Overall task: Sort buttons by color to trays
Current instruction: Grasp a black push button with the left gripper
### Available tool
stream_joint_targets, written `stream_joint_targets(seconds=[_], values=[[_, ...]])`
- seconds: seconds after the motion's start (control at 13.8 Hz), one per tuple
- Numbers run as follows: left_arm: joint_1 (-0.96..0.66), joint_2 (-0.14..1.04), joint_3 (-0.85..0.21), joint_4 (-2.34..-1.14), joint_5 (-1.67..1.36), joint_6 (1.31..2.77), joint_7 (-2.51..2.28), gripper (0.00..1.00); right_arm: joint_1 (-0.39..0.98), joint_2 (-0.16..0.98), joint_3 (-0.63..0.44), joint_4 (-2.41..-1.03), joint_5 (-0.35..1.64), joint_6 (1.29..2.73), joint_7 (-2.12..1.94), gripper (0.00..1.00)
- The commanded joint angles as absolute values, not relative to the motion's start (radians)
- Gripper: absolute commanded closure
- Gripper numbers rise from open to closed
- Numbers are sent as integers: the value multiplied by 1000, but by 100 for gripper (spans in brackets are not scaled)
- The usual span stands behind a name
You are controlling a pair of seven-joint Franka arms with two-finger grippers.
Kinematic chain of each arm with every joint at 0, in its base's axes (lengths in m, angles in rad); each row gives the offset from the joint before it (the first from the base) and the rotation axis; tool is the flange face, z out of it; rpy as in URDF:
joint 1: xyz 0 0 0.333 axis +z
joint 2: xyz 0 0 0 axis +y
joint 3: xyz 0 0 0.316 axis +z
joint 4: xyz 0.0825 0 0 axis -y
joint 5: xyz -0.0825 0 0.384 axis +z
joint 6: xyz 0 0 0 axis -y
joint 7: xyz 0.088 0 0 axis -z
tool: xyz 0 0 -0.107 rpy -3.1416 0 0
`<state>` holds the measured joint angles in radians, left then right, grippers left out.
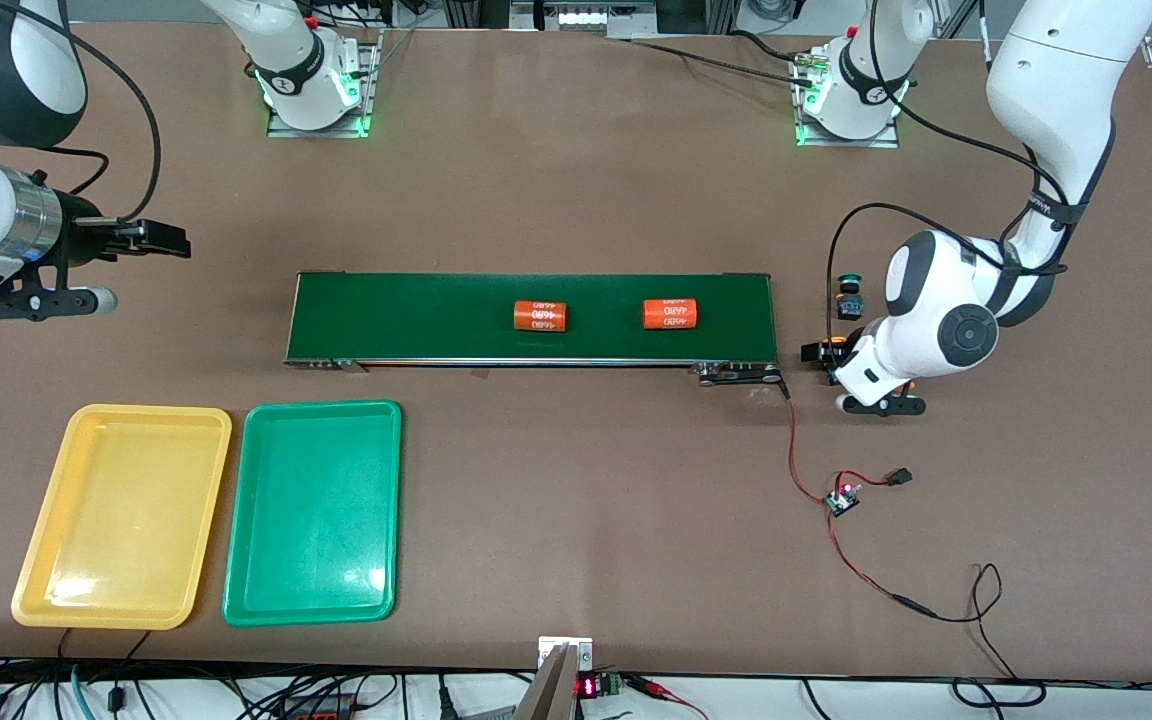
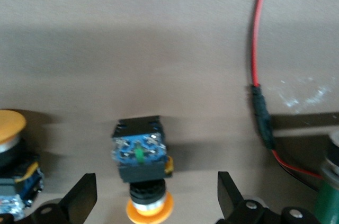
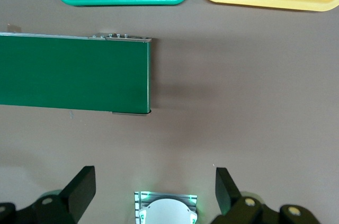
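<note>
My left gripper [image 1: 821, 352] is low over the table just off the conveyor's end toward the left arm, open. In the left wrist view its fingers [image 2: 82, 197] straddle a yellow-orange button [image 2: 142, 173] lying on its side, without touching it. A second yellow-orange button [image 2: 11, 147] lies beside it. A green button [image 1: 848, 295] lies on its side, farther from the front camera than the left gripper. The yellow tray [image 1: 121, 515] and the green tray [image 1: 314, 512] lie side by side, empty, near the front edge at the right arm's end. My right gripper [image 1: 161, 240] waits open in the air there.
The dark-green conveyor belt [image 1: 531, 318] crosses the table's middle and carries two orange cylinders [image 1: 541, 316] [image 1: 670, 314]. A red wire [image 1: 796, 450] runs from its end to a small circuit board [image 1: 844, 498] and on toward the front edge.
</note>
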<state>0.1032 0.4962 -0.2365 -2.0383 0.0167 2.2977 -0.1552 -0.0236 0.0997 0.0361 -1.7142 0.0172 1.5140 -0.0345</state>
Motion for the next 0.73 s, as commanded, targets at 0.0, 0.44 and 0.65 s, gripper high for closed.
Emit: stream_joint_targets(seconds=[0.0, 0.44, 0.65], values=[[97, 508, -224, -2046, 11, 2339, -163, 10, -25, 98, 37, -1712, 32, 1503, -29, 0], [81, 519, -224, -2036, 6, 2347, -173, 69, -25, 98, 37, -1712, 32, 1502, -31, 0], [87, 454, -221, -2017, 12, 2266, -170, 77, -25, 98, 37, -1710, 32, 1502, -31, 0]])
